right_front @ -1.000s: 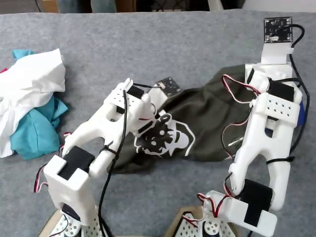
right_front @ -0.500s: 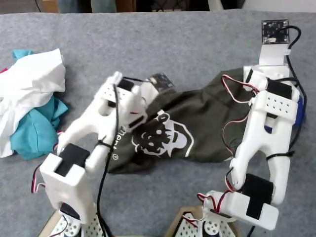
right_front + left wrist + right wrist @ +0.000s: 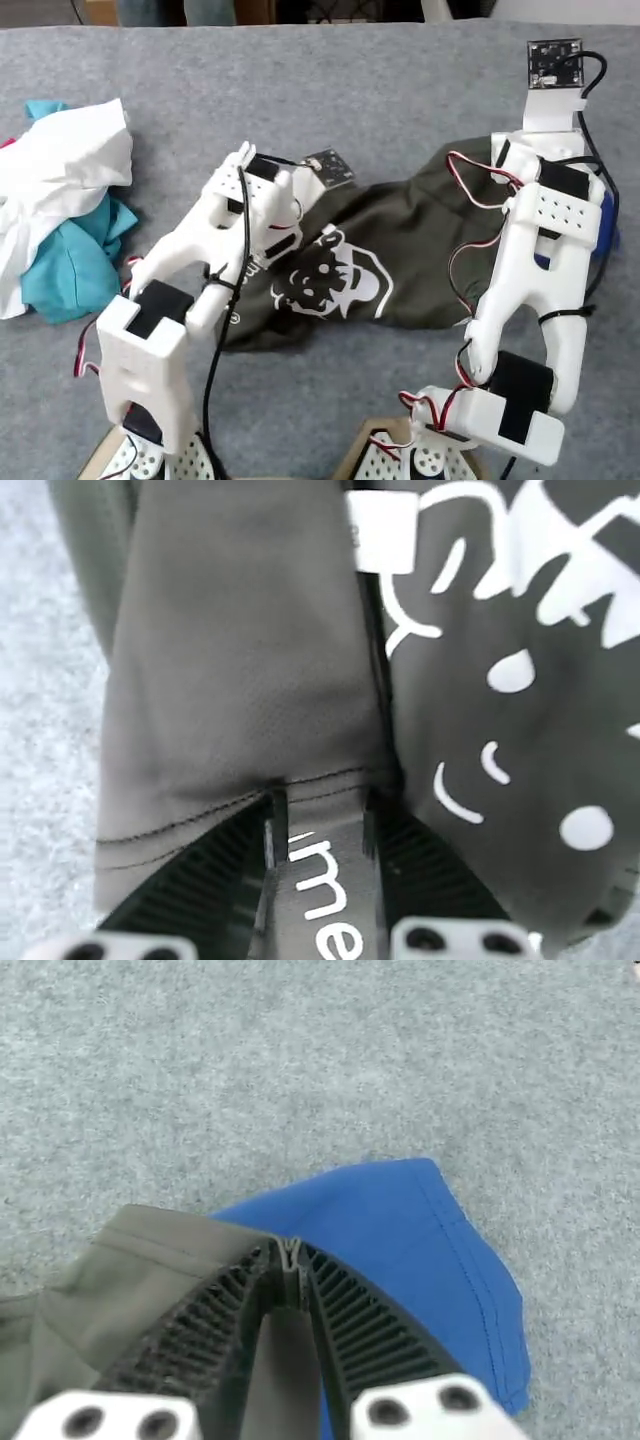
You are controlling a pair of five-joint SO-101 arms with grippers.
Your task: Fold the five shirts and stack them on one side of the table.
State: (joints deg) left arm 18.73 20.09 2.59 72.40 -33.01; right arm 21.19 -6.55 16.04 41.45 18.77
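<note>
Since the shirt (image 3: 420,250) lies limp and rumpled on the table (image 3: 300,80) between the arms in the high view, it looks light, soft and prone to sag, so hems and corners seem the best holds; a white cartoon face (image 3: 330,275) is printed on it. From the left wrist, the left gripper (image 3: 318,815) straddles a gathered hem, jaws part open over cloth bearing white letters, with a small white label (image 3: 383,532) beyond, too blurred to read; from the right wrist, the right gripper (image 3: 290,1260) is clamped tight on a thin olive edge that overlaps a blue cloth (image 3: 420,1230).
</note>
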